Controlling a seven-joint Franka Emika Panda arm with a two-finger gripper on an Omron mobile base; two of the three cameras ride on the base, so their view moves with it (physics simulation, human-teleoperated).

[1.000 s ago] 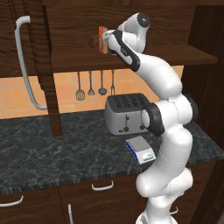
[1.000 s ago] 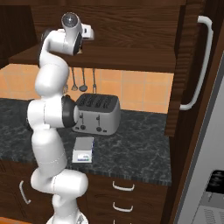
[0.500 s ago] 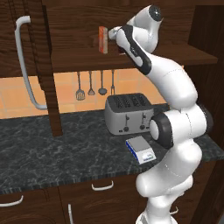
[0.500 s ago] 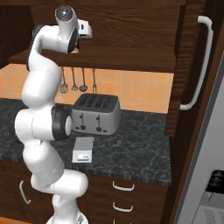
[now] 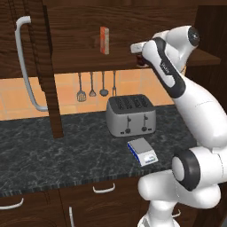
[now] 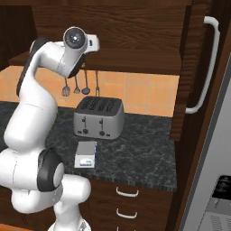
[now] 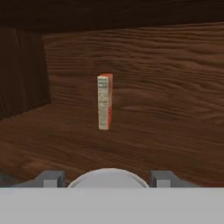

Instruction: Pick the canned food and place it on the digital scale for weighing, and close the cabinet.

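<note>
Gripper (image 7: 107,179) sits half open with one dark finger on each side of the canned food (image 7: 109,174), whose pale, round, silvery top fills the gap between them; the fingers appear to touch its sides, so it looks gripped. The can is high above the toaster (image 5: 131,115) and a little to its right, at the open cabinet (image 5: 46,66) shelf. A tall orange-red box (image 7: 104,101) stands upright on the same shelf, above the toaster and to its left, well apart from the can. The digital scale (image 5: 142,151) lies flat on the dark counter just in front of the toaster, nearer the robot. The can is probably rigid, fairly heavy for its size, and smooth-walled, so it could slip or twist. It is best held across the middle of its round side, kept upright, and set down gently on the scale's flat top. The cabinet door stands open, far left of the toaster.
</note>
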